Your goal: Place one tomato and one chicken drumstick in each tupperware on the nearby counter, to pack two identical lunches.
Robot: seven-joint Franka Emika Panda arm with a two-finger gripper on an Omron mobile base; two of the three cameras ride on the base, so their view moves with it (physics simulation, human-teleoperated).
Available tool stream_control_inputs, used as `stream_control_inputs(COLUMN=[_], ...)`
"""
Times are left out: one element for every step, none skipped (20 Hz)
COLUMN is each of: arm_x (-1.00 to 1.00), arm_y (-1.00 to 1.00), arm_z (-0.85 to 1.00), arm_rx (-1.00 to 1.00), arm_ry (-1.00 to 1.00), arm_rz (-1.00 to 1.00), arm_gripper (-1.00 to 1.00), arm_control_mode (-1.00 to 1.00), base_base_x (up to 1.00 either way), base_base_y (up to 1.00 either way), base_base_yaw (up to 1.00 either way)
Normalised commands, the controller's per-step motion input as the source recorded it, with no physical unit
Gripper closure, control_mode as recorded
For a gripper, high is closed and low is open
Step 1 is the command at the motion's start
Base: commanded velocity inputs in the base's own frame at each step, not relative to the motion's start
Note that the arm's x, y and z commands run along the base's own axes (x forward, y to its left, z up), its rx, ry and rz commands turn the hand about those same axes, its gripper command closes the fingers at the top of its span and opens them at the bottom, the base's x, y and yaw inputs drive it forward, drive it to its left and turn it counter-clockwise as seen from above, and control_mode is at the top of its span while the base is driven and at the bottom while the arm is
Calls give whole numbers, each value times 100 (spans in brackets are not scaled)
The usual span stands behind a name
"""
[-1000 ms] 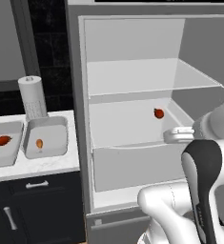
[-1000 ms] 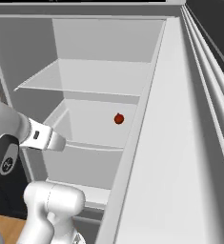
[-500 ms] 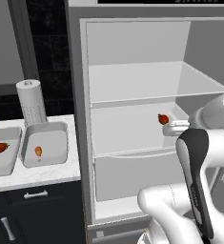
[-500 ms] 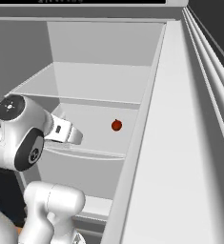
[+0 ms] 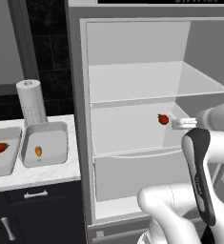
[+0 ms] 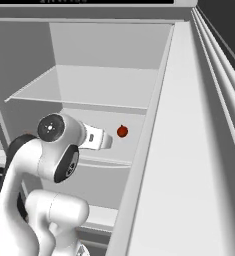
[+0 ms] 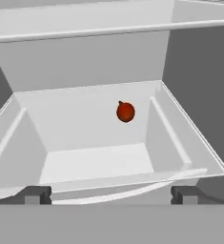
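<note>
One tomato (image 7: 126, 112) is left on the fridge shelf (image 5: 132, 138), and the gripper (image 7: 111, 194) is held wide open and empty, aimed at it for a grasp. On the desk (image 5: 42, 174), the nearer tupperware (image 5: 45, 145) holds only a drumstick (image 5: 38, 151), so this tomato is probably meant for it.

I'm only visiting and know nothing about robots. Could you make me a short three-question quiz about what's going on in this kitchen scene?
1. True or false: the gripper is shut on the tomato.
2. The tomato sits: A) on the counter, B) on a fridge shelf, C) in a tub.
3. What lies in the tupperware beside the paper-towel roll?

Key: 1. False, its jaws stand open, short of the tomato. 2. B. 3. One chicken drumstick, no tomato yet.
</note>
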Motion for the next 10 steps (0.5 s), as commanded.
stream_control_inputs(arm_x=[43,45,44,38,42,56,56,45,39,42], arm_y=[-14,-27,-21,-20,-24,-26,-29,-31,-32,-35], arm_z=[-8,0,-4,-22,-24,-41,-50,-61,-66,-63], arm_rx=[-5,-1,-4,-7,-7,-5,-3,-2,0,0], arm_ry=[-14,-9,-7,-9,-7,-3,-2,-11,-13,-11], arm_rz=[0,0,0,0,0,0,0,5,6,6], arm_gripper=[-100,-100,-100,-100,-100,-100,-100,-100,-100,-100], arm_control_mode=[-100,-100,-100,-100,-100,-100,-100,-100,-100,-100], base_base_x=[0,0,0,0,0,0,0,0,0,0], base_base_y=[0,0,0,0,0,0,0,0,0,0], base_base_yaw=[0,0,0,0,0,0,0,0,0,0])
